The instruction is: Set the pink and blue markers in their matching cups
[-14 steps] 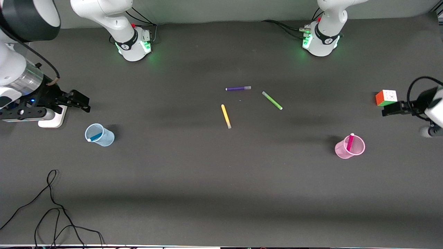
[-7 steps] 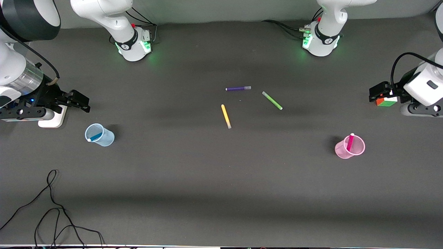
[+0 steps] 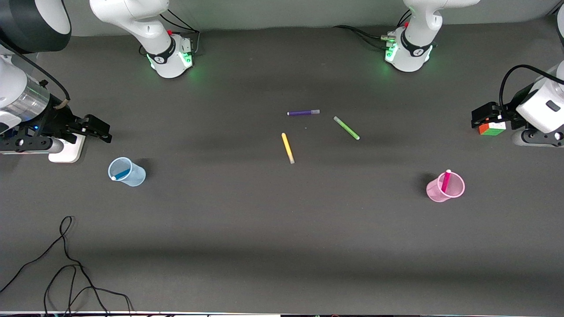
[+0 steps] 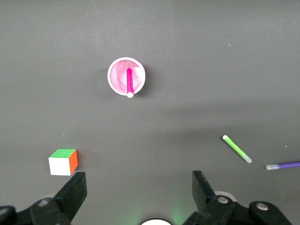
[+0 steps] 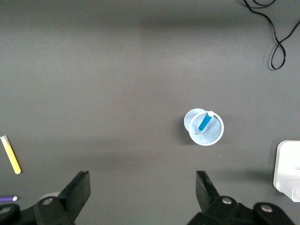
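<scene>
Since a second ago the left arm's jaws (image 3: 480, 118) have swung up from beside the puzzle cube (image 3: 491, 128) to hang over its edge, while the right arm's jaws (image 3: 99, 129) have shifted only a little, toward their own end of the counter (image 3: 264, 229).

Nothing else has changed place. The pink marker (image 3: 446, 180) stands tilted inside the pink cup (image 3: 444, 188), pale cap up and leaning on the rim; the left wrist view shows it well out from the left jaws, which stand wide apart and empty. The blue marker (image 3: 120, 174) leans inside the pale blue cup (image 3: 127, 172), its cap at the rim, and that cup sits out ahead of the right jaws, also spread wide and holding nothing.

Between the two cups, toward the middle of the counter, lie the yellow marker (image 3: 287, 148), the green marker (image 3: 346, 128) and the purple marker (image 3: 303, 112), all flat and apart from one another. A white block (image 3: 70, 152) rests on the counter under the right arm, and a loose black cable (image 3: 66, 264) curls at that end of the counter, nearer to the front camera than the blue cup.
</scene>
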{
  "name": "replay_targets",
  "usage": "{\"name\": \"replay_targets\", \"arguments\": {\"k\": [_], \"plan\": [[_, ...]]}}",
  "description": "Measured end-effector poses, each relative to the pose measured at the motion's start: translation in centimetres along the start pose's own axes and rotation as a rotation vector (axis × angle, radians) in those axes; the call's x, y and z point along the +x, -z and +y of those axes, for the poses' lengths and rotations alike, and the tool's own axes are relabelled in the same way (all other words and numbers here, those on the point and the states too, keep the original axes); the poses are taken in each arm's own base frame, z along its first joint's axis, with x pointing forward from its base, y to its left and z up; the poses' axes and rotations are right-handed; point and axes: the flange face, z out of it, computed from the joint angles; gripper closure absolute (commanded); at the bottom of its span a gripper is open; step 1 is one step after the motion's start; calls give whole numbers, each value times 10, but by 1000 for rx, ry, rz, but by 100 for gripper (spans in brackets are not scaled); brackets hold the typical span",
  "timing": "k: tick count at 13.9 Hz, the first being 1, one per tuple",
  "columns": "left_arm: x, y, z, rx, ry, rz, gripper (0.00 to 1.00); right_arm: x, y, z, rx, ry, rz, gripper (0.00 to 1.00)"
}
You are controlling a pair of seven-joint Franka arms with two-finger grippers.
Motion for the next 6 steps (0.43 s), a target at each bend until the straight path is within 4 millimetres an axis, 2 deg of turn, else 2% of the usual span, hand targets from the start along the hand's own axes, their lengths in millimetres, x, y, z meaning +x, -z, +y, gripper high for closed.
{"name": "replay_targets", "arguments": {"k": [6], "plan": [[1,-4,1,0,-3,-8,0,-1,-1,0,-1,0,-7,0]]}}
